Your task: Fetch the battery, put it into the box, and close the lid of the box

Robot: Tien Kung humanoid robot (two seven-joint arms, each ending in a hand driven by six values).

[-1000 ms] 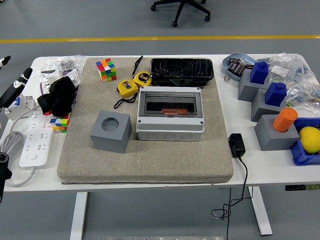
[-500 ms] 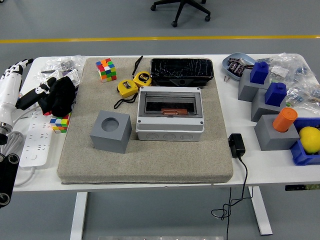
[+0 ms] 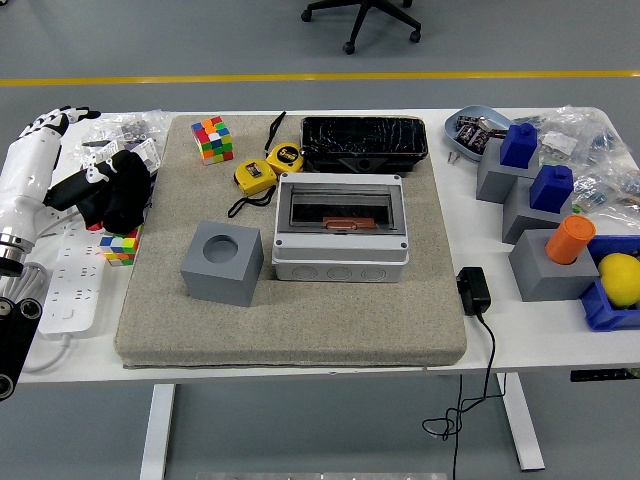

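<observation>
Moving at the table's left edge, the left hand (image 3: 45, 160) now reaches further forward than a second ago, fingers loosely apart, holding nothing. Mid-mat, the grey box (image 3: 341, 227) sits with its lid down. No battery is identifiable, so fetching looks barely begun.

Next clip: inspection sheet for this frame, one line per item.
Surface: white table with a beige mat.
Job's things: grey box, clear lid shut; no battery identifiable.
Clutter: grey cube, two tape measures, Rubik's cube, black tray, blue and grey blocks, orange cylinder.
Hands: left hand raised at the left edge, fingers extended, empty; right not in view.
Cables: power strip, black adapter.
Surroundings: grey floor, yellow line.
</observation>
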